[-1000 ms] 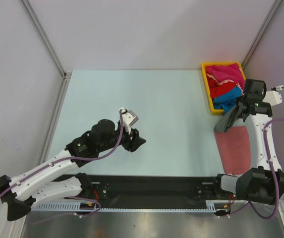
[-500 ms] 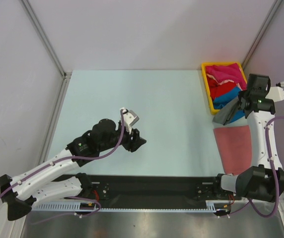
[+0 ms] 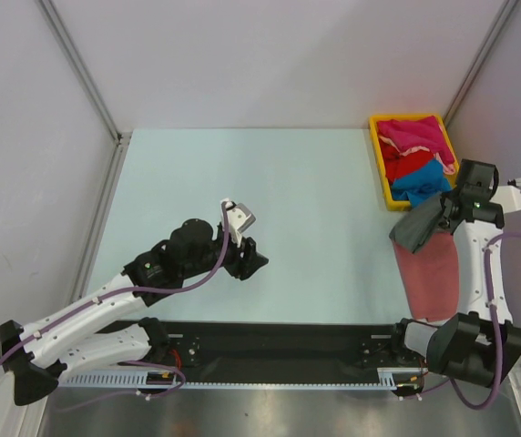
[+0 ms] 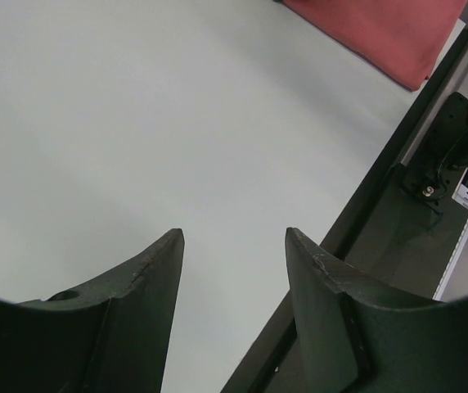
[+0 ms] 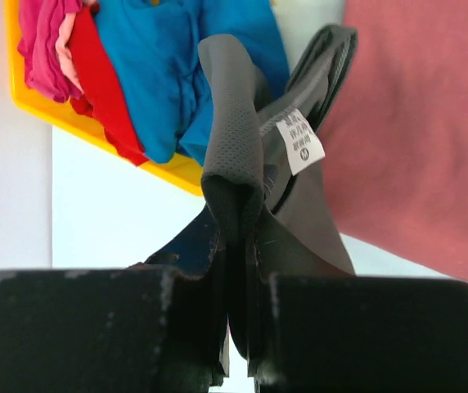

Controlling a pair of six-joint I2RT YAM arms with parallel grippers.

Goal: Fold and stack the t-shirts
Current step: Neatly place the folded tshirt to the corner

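Nearer than the yellow plastic tray (image 3: 379, 164) and well to its left, the left end effector (image 3: 250, 259) hovers over the pale desk (image 3: 288, 182). Its dark fingers (image 4: 148, 270) are spread with nothing between them. Just on the tray's near side, a flat rectangular salmon-pink cloth t-shirt (image 3: 429, 273) lies on the desk, its right edge hidden under the right arm. At the tray's near corner, the right end effector (image 5: 238, 246) is pressed together, pinching a bunched fold of the large dark grey cloth t-shirt (image 5: 232, 139). That shirt hangs over the salmon-pink t-shirt's far edge, and its full extent cannot be made out. Inside the tray lie a crumpled bright blue t-shirt (image 3: 422, 182), a red t-shirt (image 3: 409, 164) and a magenta t-shirt (image 3: 415, 135), their outlines lost in the heap.
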